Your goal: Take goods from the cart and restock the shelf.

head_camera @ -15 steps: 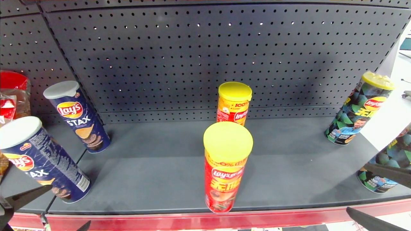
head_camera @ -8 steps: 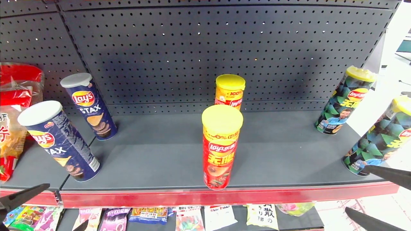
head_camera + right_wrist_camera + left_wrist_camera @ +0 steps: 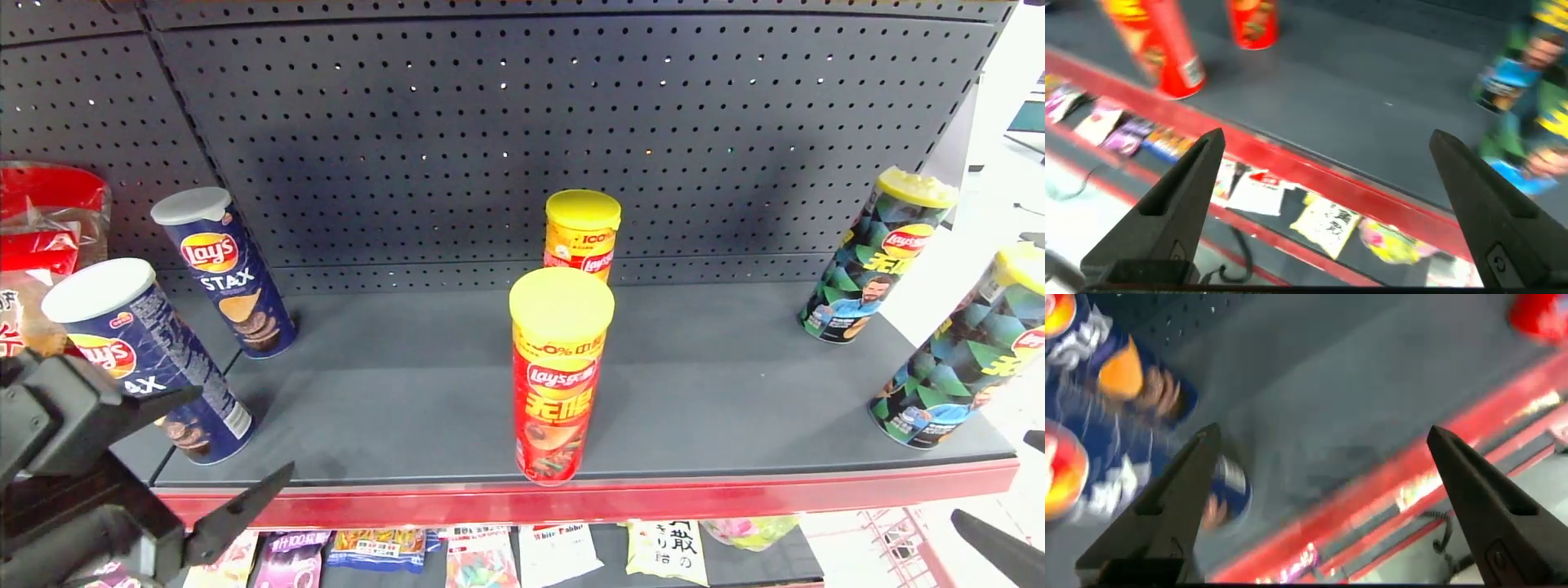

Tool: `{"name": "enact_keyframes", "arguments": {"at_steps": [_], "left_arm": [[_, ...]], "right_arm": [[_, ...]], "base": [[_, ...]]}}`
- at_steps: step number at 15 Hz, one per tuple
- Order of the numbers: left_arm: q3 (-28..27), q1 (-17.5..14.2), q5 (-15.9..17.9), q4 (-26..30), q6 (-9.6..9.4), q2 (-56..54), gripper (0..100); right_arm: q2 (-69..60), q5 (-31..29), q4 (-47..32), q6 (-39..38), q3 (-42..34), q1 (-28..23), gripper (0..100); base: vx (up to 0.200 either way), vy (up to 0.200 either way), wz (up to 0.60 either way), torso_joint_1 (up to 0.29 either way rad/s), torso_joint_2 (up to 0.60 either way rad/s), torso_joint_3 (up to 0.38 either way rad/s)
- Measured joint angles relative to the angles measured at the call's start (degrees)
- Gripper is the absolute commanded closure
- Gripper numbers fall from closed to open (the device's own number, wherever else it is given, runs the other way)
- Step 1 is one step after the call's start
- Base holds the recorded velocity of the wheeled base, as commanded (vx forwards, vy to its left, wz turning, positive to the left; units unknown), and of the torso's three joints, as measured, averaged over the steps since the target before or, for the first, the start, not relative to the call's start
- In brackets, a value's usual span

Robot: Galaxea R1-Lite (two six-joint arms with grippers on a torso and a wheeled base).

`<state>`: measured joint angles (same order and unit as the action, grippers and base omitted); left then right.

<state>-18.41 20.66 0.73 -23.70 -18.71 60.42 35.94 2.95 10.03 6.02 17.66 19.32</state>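
Left gripper hangs wide open and empty at the red front lip of the shelf, just beside the nearer blue can, which stands on its base with its long axis pointing up. The right gripper, equally spread and holding nothing, sits off the right end near the patterned can. As far as the blurred wrist views allow, the bare deck between blue can and red can lies ahead of the left arm, the nearer one.

Grey shelf: two blue canisters left, two red canisters centre, two green canisters right.
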Motion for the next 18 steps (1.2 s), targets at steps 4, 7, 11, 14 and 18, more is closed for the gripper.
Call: {"name": "enact_keyframes", "arguments": {"at_steps": [4, 7, 11, 14, 18], "left_arm": [[-4.2, 8.1, -0.4, -7.9, 5.56, 14.4, 0], [-8.5, 11.9, -0.7, -8.7, 6.67, 22.4, 0], [-14.1, 12.8, -3.3, -8.8, 7.33, 30.9, 0], [-17.8, 13.8, -3.7, -8.9, 7.44, 35.6, 0], [-19.6, 16.1, -3.3, -8.8, 7.28, 39.4, 0]], "right_arm": [[-3.5, 0.0, 0.1, -2.7, -1.3, -11.7, 0], [-5.8, -0.2, 0.0, -3.0, -2.7, -14.4, 0], [-7.9, -0.2, 0.0, -3.0, -3.9, -15.1, 0], [-8.2, -0.2, 0.0, -3.0, -3.7, -15.2, 0], [-8.2, -0.2, 0.0, -3.0, -3.7, -15.2, 0]], "base": [[0.000, 0.000, 0.00, 0.000, 0.00, 0.000], [0.000, 0.000, 0.00, 0.000, 0.00, 0.000], [0.000, 0.000, 0.00, 0.000, 0.00, 0.000], [0.000, 0.000, 0.00, 0.000, 0.00, 0.000], [0.000, 0.000, 0.00, 0.000, 0.00, 0.000]]}}
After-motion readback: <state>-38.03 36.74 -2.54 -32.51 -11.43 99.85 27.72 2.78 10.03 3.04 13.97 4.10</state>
